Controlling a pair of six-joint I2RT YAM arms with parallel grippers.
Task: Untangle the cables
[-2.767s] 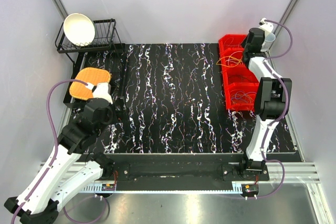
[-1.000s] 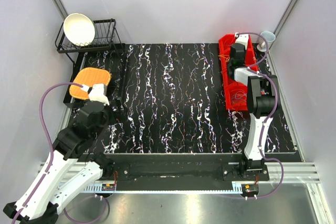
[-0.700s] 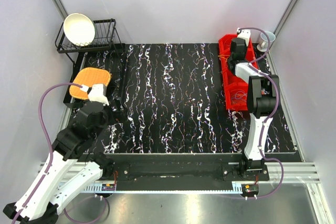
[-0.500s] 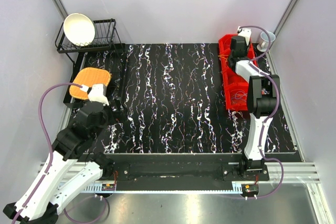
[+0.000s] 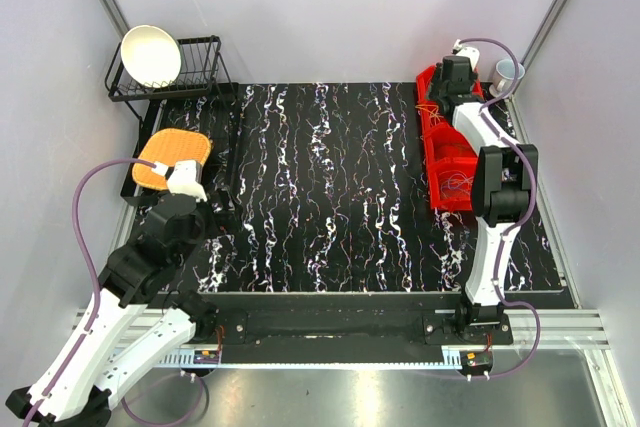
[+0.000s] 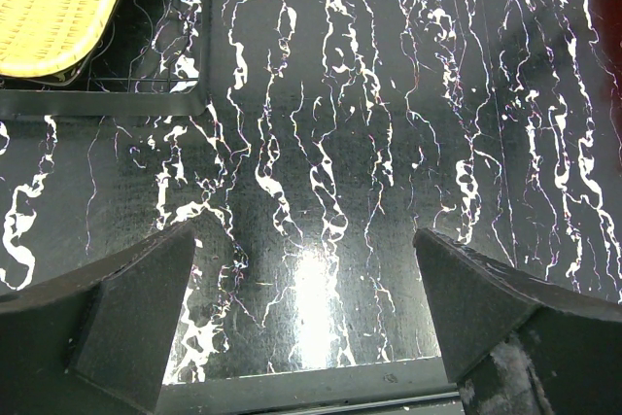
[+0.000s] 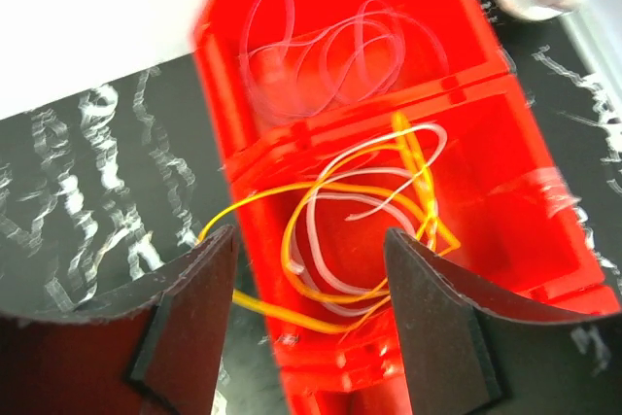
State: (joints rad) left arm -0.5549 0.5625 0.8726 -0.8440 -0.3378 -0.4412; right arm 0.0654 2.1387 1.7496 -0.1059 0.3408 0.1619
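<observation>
Just a moment ago the right claw (image 7: pixel 309 240) was pressed shut. Now its two fingers are standing spread apart with nothing between them. The arm has also been sliding a little toward the far end of the red bins (image 5: pixel 447 155).

The cables (image 7: pixel 362 225) are lying in a loose pile of orange, yellow and pale loops. They are sitting in the second pocket from the far end of the bins. One orange strand (image 7: pixel 243 216) is hanging out over the left wall of that pocket, toward the black marbled mat (image 5: pixel 320 187). More pale loops are sitting in the far pocket, too blurred to tell their colour.

The pile is lying right under the right claw, a bit closer to its right finger. The loops are stretching mostly sideways, from one finger toward the other. It looks like the claw is needing to go straight down to pinch one strand. The stray orange one looks easiest to lift alone.

The left claw (image 6: pixel 303 240) is hanging wide open over the mat, well apart from the bins, so the right arm is much the nearer one. A white cup (image 5: pixel 508 74) is standing just beside the far end of the bins.
</observation>
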